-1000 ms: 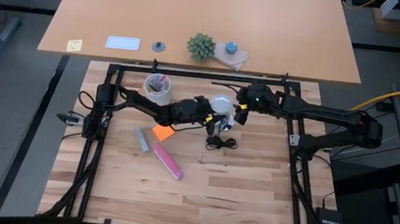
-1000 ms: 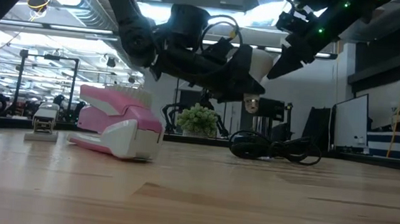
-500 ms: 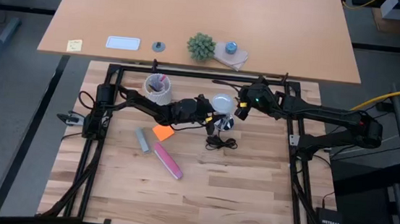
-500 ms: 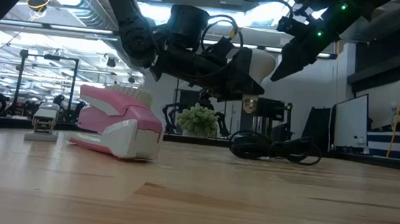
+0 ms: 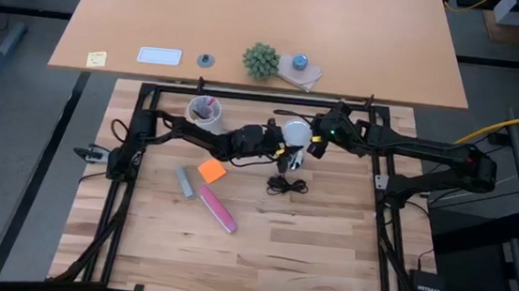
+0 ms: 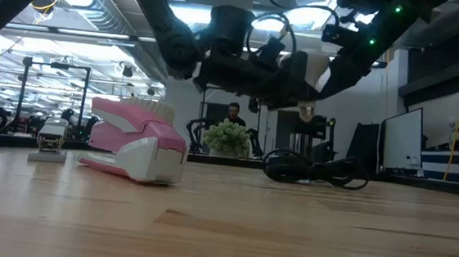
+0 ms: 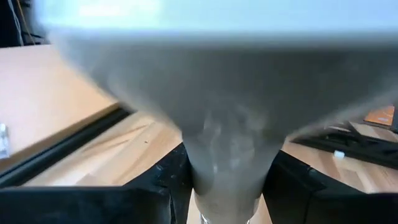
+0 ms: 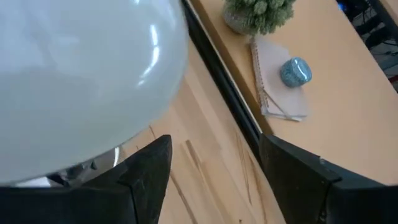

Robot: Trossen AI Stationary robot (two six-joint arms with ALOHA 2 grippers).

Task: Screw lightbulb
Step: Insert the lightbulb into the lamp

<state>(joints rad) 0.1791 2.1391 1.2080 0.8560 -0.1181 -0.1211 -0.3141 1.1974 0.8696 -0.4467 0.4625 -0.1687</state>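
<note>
The lightbulb sits centre-top of the high view, clamped at its neck by the left gripper; the right gripper, fingers spread and empty, flanks it.

The lightbulb is up in the air, well clear of the wooden worktop, at the back middle of it. It's white and frosted, with a big round globe and a neck that narrows sharply down. The left gripper has it by that narrow neck, jaws closed either side, as the left wrist view shows. From above, the globe shows as a pale disc; the right wrist view shows its glossy dome very close up
</note>
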